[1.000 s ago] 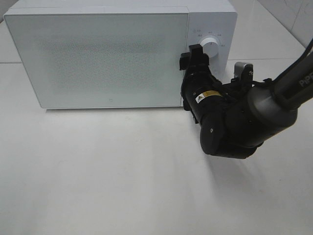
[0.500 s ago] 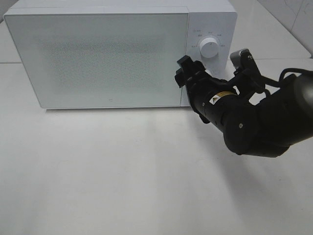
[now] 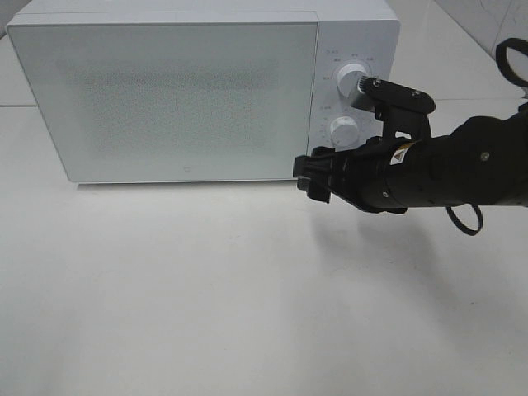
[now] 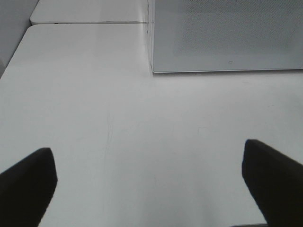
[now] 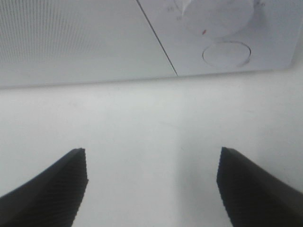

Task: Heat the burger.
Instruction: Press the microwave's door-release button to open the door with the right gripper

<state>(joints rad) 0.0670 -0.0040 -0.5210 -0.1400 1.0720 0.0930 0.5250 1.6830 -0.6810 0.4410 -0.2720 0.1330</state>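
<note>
The burger is out of view; the white microwave (image 3: 190,91) stands with its door shut and its frosted window shows nothing inside. My right gripper (image 3: 309,177) is open and empty, low in front of the door's lower right corner, just above the table. In the right wrist view my right gripper (image 5: 151,161) has its fingers spread, facing the microwave (image 5: 71,42) at the seam between door and control panel. My left gripper (image 4: 149,161) is open and empty over bare table, some way in front of the microwave (image 4: 227,38)'s left corner.
The control panel carries an upper knob (image 3: 355,80) and a lower knob (image 3: 343,130), with a round button (image 5: 226,53) below them. The microwave sits at the back of a white table (image 3: 206,289). My right arm lies across the table's right side.
My right gripper has dropped from the level of the upper knob to the door's lower right corner, and the arm behind it has swung out to the right. The door stays shut.
</note>
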